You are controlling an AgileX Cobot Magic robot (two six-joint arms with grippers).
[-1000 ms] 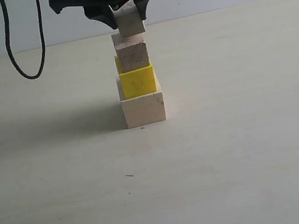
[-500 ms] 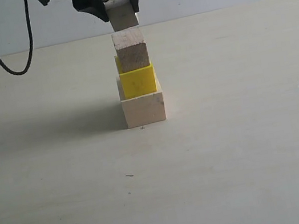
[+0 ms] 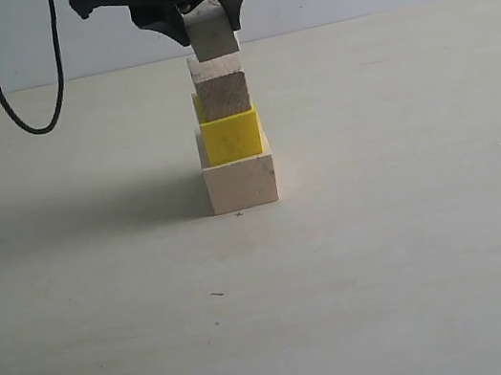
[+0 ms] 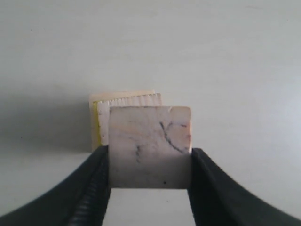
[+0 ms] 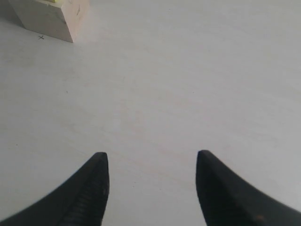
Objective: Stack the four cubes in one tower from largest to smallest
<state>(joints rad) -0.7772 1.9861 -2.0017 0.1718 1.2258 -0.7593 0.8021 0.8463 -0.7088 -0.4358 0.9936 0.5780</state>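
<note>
Though scuffed, square-faced pale wooden cube (image 4: pixel 149 146) in left gripper (image 3: pixel 209 28).

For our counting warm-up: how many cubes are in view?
4. Three are stacked: large pale cube at the bottom, yellow cube on it, brownish cube on top. The smallest cube is gripped in the left end effector just above them. None seems hidden.
</note>
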